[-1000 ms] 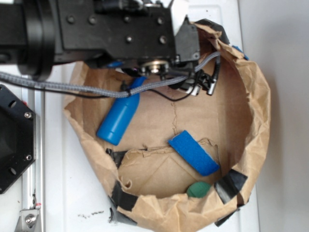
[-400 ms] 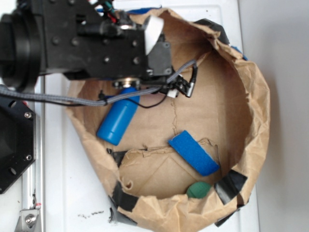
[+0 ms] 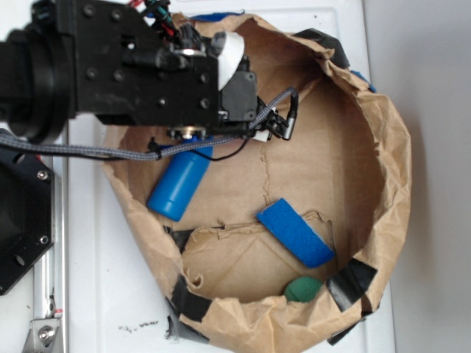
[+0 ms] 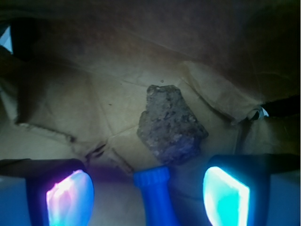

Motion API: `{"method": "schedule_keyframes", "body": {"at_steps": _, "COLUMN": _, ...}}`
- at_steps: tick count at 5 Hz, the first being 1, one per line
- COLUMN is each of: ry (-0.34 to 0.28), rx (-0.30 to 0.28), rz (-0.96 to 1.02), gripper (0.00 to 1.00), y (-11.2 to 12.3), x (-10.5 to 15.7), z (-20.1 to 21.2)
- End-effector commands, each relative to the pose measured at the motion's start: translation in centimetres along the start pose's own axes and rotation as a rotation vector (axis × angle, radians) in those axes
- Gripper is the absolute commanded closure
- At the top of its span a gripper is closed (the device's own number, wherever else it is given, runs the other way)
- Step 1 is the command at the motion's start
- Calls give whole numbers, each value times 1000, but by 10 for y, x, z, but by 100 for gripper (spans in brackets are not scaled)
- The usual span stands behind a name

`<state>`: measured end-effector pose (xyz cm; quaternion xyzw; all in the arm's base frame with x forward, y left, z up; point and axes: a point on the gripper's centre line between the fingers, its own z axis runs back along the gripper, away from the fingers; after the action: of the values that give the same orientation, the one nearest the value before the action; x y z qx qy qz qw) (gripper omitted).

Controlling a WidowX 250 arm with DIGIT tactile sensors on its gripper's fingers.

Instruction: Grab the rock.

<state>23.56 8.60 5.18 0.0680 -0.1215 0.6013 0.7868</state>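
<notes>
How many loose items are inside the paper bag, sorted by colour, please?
Blue: 2, the bottle and the flat pad
Green: 1, the rounded object
Grey-brown: 1, the rock, seen only from the wrist, ahead of the open claw
Total: 4

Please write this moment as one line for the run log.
phase: approach | end effector: open, empty, above bottle neck | rock: on bag floor ahead, apart from fingers | grasp: not yet done
</notes>
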Motion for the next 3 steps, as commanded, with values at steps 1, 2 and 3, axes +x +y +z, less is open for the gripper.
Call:
{"method": "schedule_keyframes", "body": {"at_steps": 1, "ry": -24, "rx": 19, "rz": 116, "gripper": 0, "y": 1, "x": 21, "z": -4}}
{"method": "schedule_keyframes", "body": {"at_steps": 2, "ry": -46, "rx": 22, "rz": 143, "gripper": 0, "y": 3, "x": 22, "z": -5}}
{"method": "schedule_keyframes", "body": {"at_steps": 3, "ry": -36, "rx": 27, "rz": 159, "gripper": 0, "y": 7, "x": 22, "z": -1}}
